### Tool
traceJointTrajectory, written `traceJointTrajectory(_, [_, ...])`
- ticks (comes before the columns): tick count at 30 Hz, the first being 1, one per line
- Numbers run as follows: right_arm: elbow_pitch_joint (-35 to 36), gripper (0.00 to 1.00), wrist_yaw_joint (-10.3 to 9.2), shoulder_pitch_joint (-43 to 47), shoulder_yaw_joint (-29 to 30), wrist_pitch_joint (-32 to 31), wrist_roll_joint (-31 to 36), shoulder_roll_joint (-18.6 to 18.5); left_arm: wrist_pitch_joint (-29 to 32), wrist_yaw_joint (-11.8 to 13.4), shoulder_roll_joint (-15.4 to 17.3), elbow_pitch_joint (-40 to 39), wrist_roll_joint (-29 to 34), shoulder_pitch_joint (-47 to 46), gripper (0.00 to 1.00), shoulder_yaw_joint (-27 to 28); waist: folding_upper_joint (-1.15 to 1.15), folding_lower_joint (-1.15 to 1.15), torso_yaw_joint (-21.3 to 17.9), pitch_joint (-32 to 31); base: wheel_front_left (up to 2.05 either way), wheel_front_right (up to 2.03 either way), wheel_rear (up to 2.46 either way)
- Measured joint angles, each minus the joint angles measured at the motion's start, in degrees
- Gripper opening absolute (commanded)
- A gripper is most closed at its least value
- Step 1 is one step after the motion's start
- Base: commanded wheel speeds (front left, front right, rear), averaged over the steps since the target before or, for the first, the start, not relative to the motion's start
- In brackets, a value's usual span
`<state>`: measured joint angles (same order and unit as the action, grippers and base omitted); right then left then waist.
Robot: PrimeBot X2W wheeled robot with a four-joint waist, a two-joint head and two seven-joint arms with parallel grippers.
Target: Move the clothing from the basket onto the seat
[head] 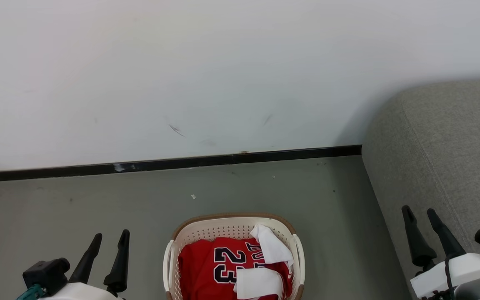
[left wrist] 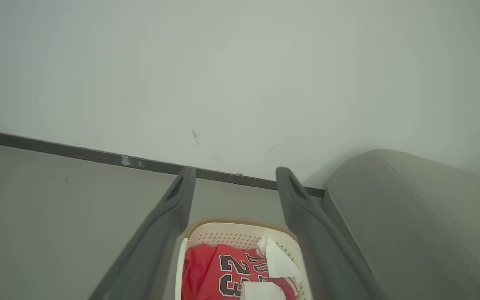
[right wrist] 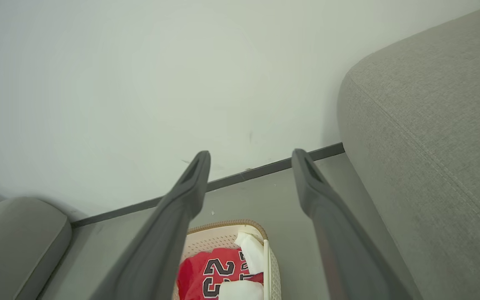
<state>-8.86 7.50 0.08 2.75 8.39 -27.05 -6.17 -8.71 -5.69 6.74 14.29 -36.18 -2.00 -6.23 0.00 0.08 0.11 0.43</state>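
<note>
The left gripper (head: 111,234) has its two dark fingers spread with nothing between them, and it hangs to the left of the basket (head: 231,217), clear of its rim and handle. The right gripper (head: 418,210) is likewise spread and empty. It stands farther from the basket on the right, and in the head view its fingers overlap the near flank of the seat (head: 452,146); whether they touch the fabric cannot be told. Along the left wrist view, the far end of the basket lies between that gripper's fingers, below their tips. Along the right wrist view, it also sits low between the fingers. The clothing (head: 198,266) is inside the basket: a crumpled red jersey with its black, white-edged "23" facing up, and two white panels (head: 271,246) folded on top toward the basket's right side, one reaching the rim. The basket rests on the grey floor (head: 77,204). The seat rises to the right of the basket, with a strip of floor between them. Beyond the basket a dark skirting strip (head: 181,163) runs along the foot of a pale wall (head: 223,62), which bears a few scuff marks. In the right wrist view, a second grey padded piece (right wrist: 15,237) lies well to the left of the basket.
</note>
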Motion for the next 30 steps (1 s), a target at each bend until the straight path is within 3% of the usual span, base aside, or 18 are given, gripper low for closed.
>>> traceJointTrajectory(26, [0.44,1.0,0.0,0.68,0.73,5.53,23.76,0.68,-5.48,0.49,-1.04,-1.64,22.32,0.15,1.0,-0.18,0.0,-0.04,-0.58,0.89,0.0,0.0,0.0])
traceJointTrajectory(30, [0.62,1.0,0.0,0.68,0.8,5.8,24.74,0.73,-5.58,0.47,-1.18,-1.8,23.65,0.15,1.0,-0.04,0.0,-0.04,-0.64,1.06,0.0,0.0,0.0])
